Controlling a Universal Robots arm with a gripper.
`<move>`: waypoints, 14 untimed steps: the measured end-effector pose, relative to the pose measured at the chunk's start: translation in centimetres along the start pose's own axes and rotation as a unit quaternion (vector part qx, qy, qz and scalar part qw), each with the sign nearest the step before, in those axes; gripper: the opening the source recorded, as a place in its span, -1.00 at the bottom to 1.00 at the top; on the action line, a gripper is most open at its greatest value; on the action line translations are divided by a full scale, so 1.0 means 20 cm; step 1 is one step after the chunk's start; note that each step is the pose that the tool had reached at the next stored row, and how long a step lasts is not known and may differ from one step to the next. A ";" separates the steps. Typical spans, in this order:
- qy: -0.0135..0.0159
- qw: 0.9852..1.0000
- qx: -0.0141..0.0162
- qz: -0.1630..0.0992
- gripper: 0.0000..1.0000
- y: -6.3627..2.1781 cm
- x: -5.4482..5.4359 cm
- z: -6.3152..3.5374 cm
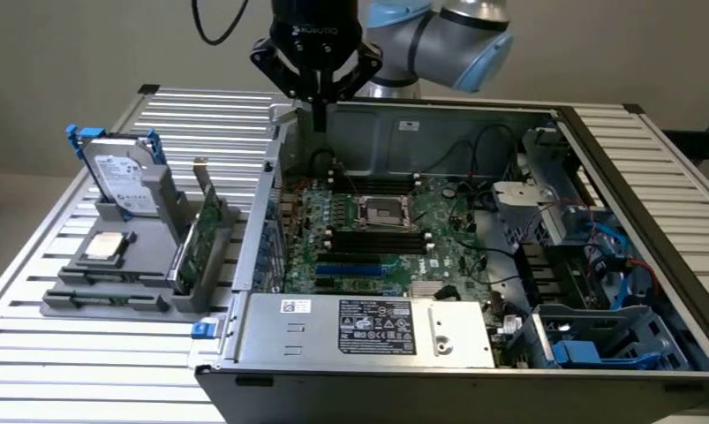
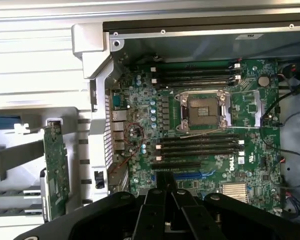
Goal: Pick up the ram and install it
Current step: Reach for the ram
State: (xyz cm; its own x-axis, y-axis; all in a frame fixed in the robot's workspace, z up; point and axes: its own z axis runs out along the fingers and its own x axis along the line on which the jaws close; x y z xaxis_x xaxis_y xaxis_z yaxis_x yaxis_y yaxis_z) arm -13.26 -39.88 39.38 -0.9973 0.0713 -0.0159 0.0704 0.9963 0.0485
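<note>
Slatted desk (image 1: 48, 353) carries the case (image 1: 448, 132); my hand (image 1: 319, 119) hangs above its motherboard, pinched shut and empty. I'd open wide before grasping.

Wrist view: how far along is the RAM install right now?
Done: nothing visible; the memory slots look empty. In hand: nothing; the gripper is shut and bare above the motherboard in the computer case. Left: picking and installing the ram. A green board stands untouched in the grey holder beside the case; whether it is the ram I cannot tell.
</note>
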 end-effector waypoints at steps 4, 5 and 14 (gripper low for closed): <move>0.002 1.000 0.000 0.000 -0.79 -0.007 0.09 0.000; 0.002 1.000 0.000 0.000 -0.79 -0.008 0.11 0.000; 0.019 1.000 0.001 0.001 -0.79 -0.023 0.32 0.002</move>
State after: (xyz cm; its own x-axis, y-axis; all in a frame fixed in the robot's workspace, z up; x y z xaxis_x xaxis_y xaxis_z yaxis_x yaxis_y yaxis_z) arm -19.61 -39.88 39.23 -0.9972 0.0712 0.0224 0.0722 0.9964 0.0456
